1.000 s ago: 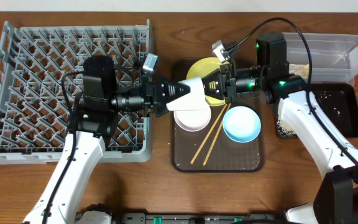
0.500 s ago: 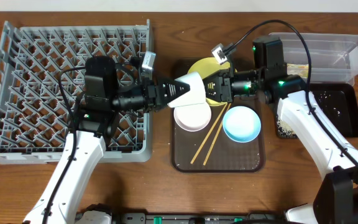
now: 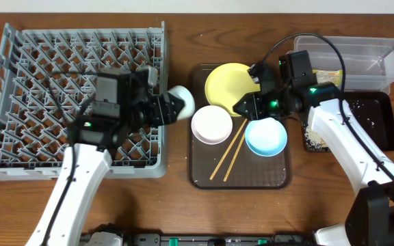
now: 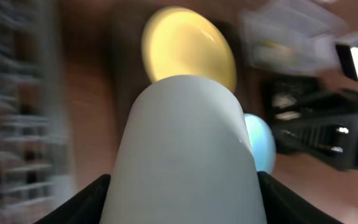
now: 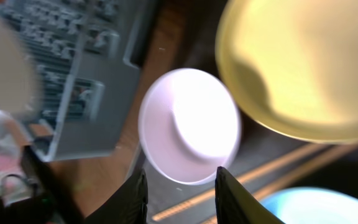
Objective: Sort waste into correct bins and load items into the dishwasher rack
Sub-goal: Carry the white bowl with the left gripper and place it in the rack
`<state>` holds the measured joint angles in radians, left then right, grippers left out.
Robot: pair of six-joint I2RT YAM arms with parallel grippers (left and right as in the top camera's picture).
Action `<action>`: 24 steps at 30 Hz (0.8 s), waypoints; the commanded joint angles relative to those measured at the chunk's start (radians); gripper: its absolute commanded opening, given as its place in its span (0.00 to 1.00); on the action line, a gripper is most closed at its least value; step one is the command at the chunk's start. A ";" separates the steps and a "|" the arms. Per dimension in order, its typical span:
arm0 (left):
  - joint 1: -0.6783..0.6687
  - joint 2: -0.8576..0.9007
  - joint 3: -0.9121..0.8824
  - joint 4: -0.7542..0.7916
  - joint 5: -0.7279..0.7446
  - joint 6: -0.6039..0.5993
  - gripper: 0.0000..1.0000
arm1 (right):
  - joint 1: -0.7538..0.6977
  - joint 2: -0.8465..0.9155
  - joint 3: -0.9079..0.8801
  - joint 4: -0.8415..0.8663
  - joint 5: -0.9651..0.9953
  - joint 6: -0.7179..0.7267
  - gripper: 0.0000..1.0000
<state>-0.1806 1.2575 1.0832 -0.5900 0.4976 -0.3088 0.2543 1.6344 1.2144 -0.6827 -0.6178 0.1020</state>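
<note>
since a second ago the two hands have parted: the left hand point(image 3: 164, 108) has drawn back to the right edge of the dishwasher rack point(image 3: 46, 68), gripping the small white cup point(image 3: 181, 100) alone, over the strip of worktop point(image 3: 180, 41) between rack and brown tray point(image 3: 204, 176). the right hand point(image 3: 241, 107) has come away from the cup and swung lower; its fingers stand apart with nothing between them, above the white bowl point(image 3: 212, 125), near the yellow plate point(image 3: 226, 80). the light blue bowl point(image 3: 265, 135) and chopsticks point(image 3: 230, 152) lie on the brown tray. the wrapper point(image 3: 327, 73) sits in the clear container point(image 3: 361, 49); the rice scraps point(image 3: 313, 141) lie in the black tray point(image 3: 382, 130).
</note>
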 commanded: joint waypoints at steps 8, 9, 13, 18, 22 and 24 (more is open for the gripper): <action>0.060 -0.063 0.129 -0.244 -0.599 0.155 0.12 | -0.018 0.004 0.001 -0.052 0.109 -0.040 0.34; 0.075 -0.051 0.127 -0.272 -0.599 0.155 0.11 | -0.018 0.004 0.001 -0.060 0.122 -0.040 0.34; 0.146 0.014 0.123 -0.349 -0.603 0.155 0.11 | -0.018 0.004 0.001 -0.079 0.144 -0.040 0.34; 0.220 0.100 0.123 -0.359 -0.603 0.150 0.12 | -0.018 0.004 0.001 -0.114 0.210 -0.036 0.35; 0.271 0.172 0.123 -0.356 -0.604 0.149 0.11 | -0.018 0.000 0.002 -0.135 0.250 -0.020 0.33; 0.287 0.199 0.123 -0.356 -0.604 0.146 0.11 | -0.019 -0.007 0.002 -0.141 0.260 -0.020 0.33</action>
<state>0.0826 1.4261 1.2121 -0.9424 -0.0860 -0.1749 0.2424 1.6344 1.2144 -0.8185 -0.3992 0.0792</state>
